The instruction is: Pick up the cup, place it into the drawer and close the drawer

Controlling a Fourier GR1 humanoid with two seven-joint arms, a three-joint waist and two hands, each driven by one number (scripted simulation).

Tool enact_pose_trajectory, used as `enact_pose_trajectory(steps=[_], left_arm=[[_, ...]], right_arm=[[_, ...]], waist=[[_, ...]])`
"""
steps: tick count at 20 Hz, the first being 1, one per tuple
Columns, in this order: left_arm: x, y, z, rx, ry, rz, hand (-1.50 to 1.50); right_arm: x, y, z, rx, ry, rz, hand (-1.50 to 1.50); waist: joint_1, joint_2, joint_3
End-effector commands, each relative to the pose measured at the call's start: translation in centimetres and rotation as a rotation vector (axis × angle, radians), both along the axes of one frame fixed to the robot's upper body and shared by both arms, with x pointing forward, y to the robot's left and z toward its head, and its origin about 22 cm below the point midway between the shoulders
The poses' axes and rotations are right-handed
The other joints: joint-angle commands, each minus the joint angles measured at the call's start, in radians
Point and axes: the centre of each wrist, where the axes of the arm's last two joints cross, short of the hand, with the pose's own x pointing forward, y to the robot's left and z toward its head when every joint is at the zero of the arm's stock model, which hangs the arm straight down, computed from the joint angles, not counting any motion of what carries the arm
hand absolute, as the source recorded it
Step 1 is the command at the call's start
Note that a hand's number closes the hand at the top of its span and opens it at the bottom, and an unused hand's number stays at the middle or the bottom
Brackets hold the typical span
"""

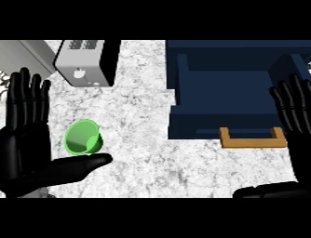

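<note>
Leftmost, the left hand (22, 139) stood with fingers straight and spread, thumb stretched out sideways just below the green cup (84, 137); the cup lay tipped on the marble counter (145, 153), its mouth turned toward the viewer, beside the palm and apparently just above the thumb, a pose that probably prepared a sideways scoop or grasp; nothing was visible inside the cup. Behind it, a white appliance (83, 62) with a dark side stood near the counter's back edge, well clear of the cup. Further right, the dark blue drawer (227, 93) was pulled open, its wooden handle (252, 138) facing forward; its compartment appeared to hold nothing, ready to receive the cup. Rightmost, the right hand (304, 121) was likewise flat and spread, beside the drawer's right wall, holding nothing.
</note>
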Motion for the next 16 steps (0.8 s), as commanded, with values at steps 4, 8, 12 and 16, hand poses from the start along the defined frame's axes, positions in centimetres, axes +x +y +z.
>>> enact_pose_trajectory(steps=[4,8,12,16], left_arm=[[1.0,-3.1,-1.0,-0.076,0.029,0.027,-1.50],[1.5,-3.4,-1.2,-0.085,0.023,0.022,-1.50],[1.5,-1.9,-0.1,-0.096,0.035,0.035,-1.50],[1.3,-2.1,-2.6,-0.081,0.046,0.048,-1.50]], right_arm=[[0.4,-0.1,0.2,0.031,0.034,0.020,-1.50],[0.9,0.4,0.6,0.013,0.039,0.024,-1.50],[1.5,0.0,0.7,0.016,0.020,0.028,-1.50],[1.3,0.4,0.1,0.021,0.019,0.022,-1.50]], waist=[[0.002,-0.002,0.002],[0.003,-0.002,0.002],[0.005,-0.002,0.002],[0.005,-0.002,0.002]])
